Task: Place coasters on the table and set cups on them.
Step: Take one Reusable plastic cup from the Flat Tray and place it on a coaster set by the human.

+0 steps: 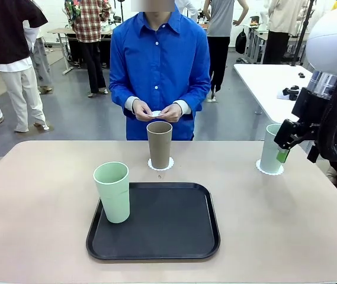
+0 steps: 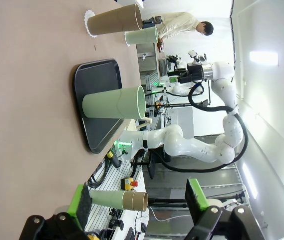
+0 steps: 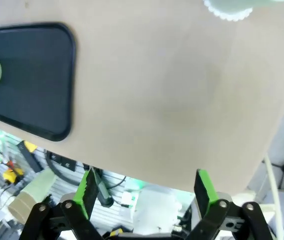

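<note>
- Patience first, from the front: wait while the person's hands point(image 1: 171, 111) hold the third coaster point(image 1: 155, 113), well ahead of both arms and not yet on the table point(image 1: 32, 195). Hold right gripper point(image 1: 283, 148), jaws apart and empty, high above the table and well short of the placed mint cup point(image 1: 271, 147), without nudging it off its doily point(image 1: 269, 169). Leave alone the olive-brown cup point(image 1: 159, 144), well off to that gripper's left on a doily of its own.
- Down the left wrist camera: note left gripper point(image 2: 139, 200) spread wide, nothing between the green pads point(image 2: 79, 204). Look well ahead to the remaining mint cup point(image 2: 114, 103), upright on the black tray point(image 2: 99, 135) and apart from the fingers. Judged the next one to fetch: come in level, straddle at mid-height, close gently on the tapered wall, lift straight up before crossing the tray's lip.
- Through the right wrist camera: see the same open, empty fingers over bare tabletop. Find the placed cup's doily far ahead at the top edge, the tray off to one side. Centre the last cup squarely on its coaster, lace showing all round, before letting go.
</note>
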`<action>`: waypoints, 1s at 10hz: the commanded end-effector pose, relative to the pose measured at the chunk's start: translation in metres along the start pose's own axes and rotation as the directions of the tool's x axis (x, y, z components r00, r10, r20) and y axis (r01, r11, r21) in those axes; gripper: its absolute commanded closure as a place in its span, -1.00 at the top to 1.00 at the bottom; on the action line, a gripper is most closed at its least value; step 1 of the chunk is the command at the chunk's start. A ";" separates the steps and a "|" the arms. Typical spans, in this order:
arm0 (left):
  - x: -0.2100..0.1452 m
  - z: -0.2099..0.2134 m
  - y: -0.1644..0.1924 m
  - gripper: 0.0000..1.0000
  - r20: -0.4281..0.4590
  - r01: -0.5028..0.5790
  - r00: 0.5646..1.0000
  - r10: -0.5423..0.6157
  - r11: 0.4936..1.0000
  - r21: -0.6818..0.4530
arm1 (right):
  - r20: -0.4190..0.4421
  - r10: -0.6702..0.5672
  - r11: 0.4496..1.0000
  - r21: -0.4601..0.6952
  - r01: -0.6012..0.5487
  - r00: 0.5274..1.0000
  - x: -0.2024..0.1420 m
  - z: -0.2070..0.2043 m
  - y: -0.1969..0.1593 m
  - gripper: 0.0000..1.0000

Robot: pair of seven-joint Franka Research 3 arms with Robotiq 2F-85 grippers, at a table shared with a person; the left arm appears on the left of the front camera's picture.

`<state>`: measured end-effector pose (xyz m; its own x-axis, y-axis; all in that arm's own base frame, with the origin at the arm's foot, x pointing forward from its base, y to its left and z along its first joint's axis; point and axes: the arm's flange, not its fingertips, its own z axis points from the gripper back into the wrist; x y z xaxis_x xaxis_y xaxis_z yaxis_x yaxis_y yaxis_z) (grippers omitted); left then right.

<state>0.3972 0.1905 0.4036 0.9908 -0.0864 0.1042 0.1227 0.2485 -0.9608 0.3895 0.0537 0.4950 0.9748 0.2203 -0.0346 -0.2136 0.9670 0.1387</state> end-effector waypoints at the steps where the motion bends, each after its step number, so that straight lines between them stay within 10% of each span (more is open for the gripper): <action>1: 0.000 0.000 -0.002 1.00 0.005 0.006 1.000 -0.006 1.000 -0.006 | 0.002 0.019 1.000 -0.007 -0.019 1.000 0.002 0.002 0.009 1.00; 4: 0.000 0.000 -0.002 1.00 0.005 0.006 1.000 -0.006 1.000 -0.006 | 0.001 0.015 1.000 -0.002 -0.015 1.000 0.001 0.001 0.006 1.00; 5: 0.000 0.000 -0.002 1.00 0.005 0.006 1.000 -0.006 1.000 -0.006 | 0.022 0.025 0.985 0.168 -0.029 0.999 0.006 0.009 -0.012 1.00; 10: 0.000 0.000 -0.002 1.00 0.005 0.006 1.000 -0.006 1.000 -0.006 | 0.083 -0.079 0.632 0.775 -0.014 0.993 -0.040 0.017 -0.196 1.00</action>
<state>0.3970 0.1909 0.4034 0.9909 -0.0854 0.1039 0.1222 0.2484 -0.9609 0.3754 -0.1246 0.4920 0.9898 0.1237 0.0709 -0.1326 0.6151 0.7773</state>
